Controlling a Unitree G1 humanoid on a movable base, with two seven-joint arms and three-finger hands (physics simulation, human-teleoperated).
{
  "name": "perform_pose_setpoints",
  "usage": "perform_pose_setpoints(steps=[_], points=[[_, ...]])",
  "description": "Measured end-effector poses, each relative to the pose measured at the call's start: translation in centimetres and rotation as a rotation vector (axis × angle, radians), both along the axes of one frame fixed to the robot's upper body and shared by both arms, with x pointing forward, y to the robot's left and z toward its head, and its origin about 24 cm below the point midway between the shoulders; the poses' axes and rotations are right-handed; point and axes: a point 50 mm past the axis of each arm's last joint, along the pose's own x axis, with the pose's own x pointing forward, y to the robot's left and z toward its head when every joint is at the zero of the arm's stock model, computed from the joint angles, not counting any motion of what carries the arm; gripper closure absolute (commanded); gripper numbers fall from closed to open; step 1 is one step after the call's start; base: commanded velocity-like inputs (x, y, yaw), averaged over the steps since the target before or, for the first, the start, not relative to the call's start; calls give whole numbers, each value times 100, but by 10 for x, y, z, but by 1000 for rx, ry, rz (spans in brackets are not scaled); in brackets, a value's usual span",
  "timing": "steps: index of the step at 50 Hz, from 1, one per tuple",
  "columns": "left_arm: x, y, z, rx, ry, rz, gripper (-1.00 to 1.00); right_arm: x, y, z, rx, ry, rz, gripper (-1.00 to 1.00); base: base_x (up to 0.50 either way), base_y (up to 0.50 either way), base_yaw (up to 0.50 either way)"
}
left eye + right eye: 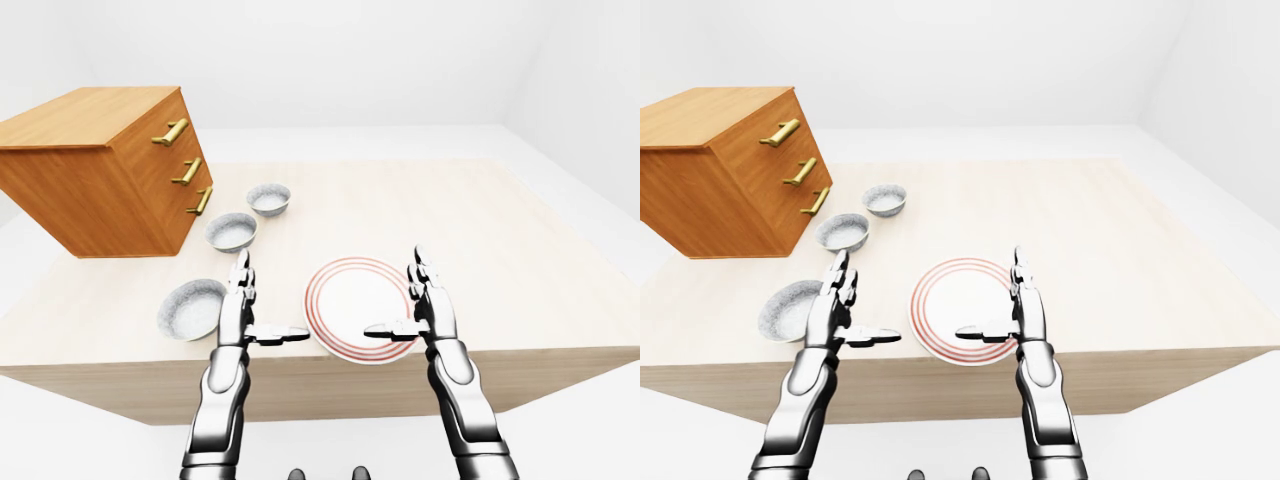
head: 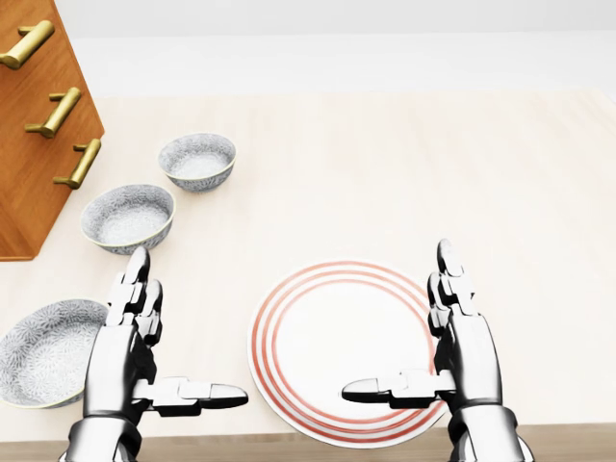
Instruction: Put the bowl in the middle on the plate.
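Middle bowl (image 2: 128,218) is sitting just beyond the left hand (image 2: 130,332), untouched.
Both hands are hovering open and empty over the table's (image 2: 404,164) near edge. The bowl is lying farther out, slightly left of the left hand. The plate (image 2: 342,346) is sitting between the hands, and the right hand (image 2: 464,342) is well apart from the bowl. Left arm's reach, I'd judge.

The head view looked steeply down from close above the table (image 2: 385,144), the fingers (image 2: 135,279) rising from its bottom edge with the plate (image 2: 332,337) between them. The two eye views sat farther back and faced more level, taking in the drawer chest (image 1: 100,170) beyond the left fingers. All three shared the plate, the fingers and the row of bowls (image 2: 127,217).
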Motion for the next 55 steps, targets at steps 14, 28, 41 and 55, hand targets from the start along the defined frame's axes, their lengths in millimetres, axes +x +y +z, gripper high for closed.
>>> perform_pose_setpoints(steps=[14, 28, 41, 55], points=[[0, 5, 0, 6, -1, -2, -100, -4, -13, 0, -57, 26, -31, -100, 0, 0, 0], [0, 6, 0, 9, -2, -2, -100, -14, -35, 15, -116, -5, -82, -100, 0, 0, 0], [0, 6, -1, 11, -2, -2, -100, -28, -62, 33, -183, -63, -150, -100, 0, 0, 0], [1, 7, -2, 15, -3, -2, -100, -46, -108, 27, -258, 5, -322, -100, 0, 0, 0]])
